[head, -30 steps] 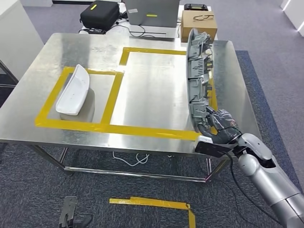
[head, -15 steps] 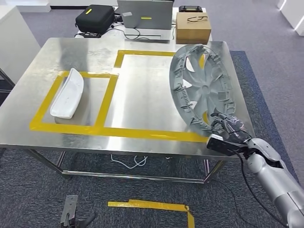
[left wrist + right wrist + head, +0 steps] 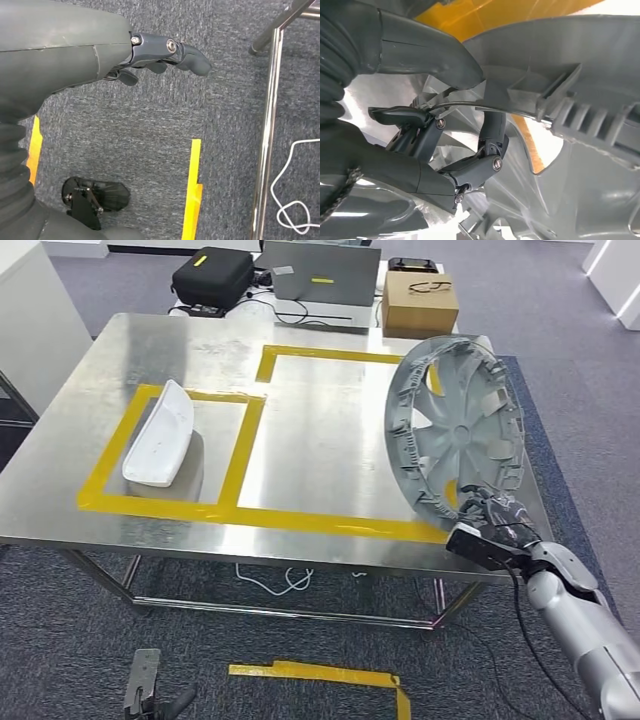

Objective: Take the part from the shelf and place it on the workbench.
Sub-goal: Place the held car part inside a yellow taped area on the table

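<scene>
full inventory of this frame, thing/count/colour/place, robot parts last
wheel cover: 1, grey, tilted at the workbench's right end, lower rim held
workbench: 1, bare steel, centre
tape outlines: 2, yellow, on the workbench
white part: 1, white, inside the left outline
black case: 1, behind the workbench
laptop: 1, grey, behind the workbench
cardboard box: 1, brown, behind the workbench
right hand: grips the wheel cover's rim
left hand: hangs over the carpet, holds nothing

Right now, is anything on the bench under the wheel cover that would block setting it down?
Nothing visible does. The right hand holds the wheel cover tilted on edge over the large yellow-taped area, which is bare steel. The white part lies apart in the smaller taped box.
</scene>
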